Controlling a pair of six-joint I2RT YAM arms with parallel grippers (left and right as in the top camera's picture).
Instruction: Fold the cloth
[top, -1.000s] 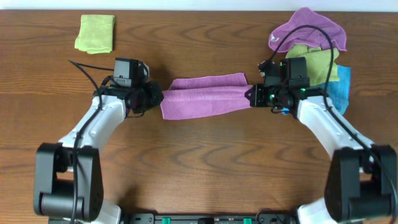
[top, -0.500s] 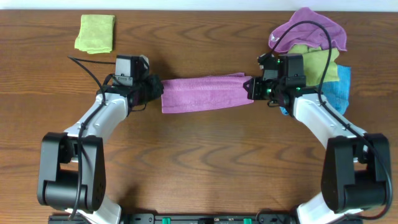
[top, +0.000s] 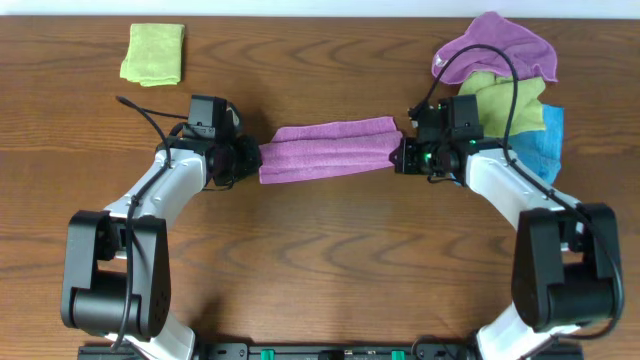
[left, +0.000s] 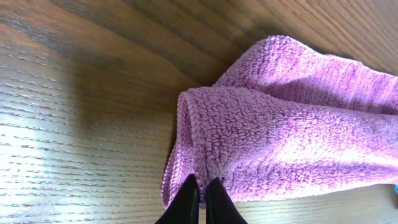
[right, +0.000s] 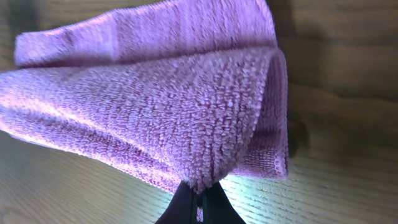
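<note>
A purple cloth (top: 330, 150) lies folded into a long strip across the middle of the wooden table. My left gripper (top: 254, 160) is shut on the cloth's left end; in the left wrist view its fingertips (left: 201, 185) pinch the cloth's hem (left: 286, 137). My right gripper (top: 398, 156) is shut on the cloth's right end; in the right wrist view its fingertips (right: 199, 191) pinch the lower fold of the cloth (right: 155, 118), lifted slightly off the wood.
A folded yellow-green cloth (top: 154, 54) lies at the back left. A heap of purple (top: 495, 45), yellow-green (top: 510, 100) and blue (top: 548, 145) cloths sits at the back right, just behind my right arm.
Both grippers lowered the cloth's ends a little. The strip is still doubled, with both ends still held.
</note>
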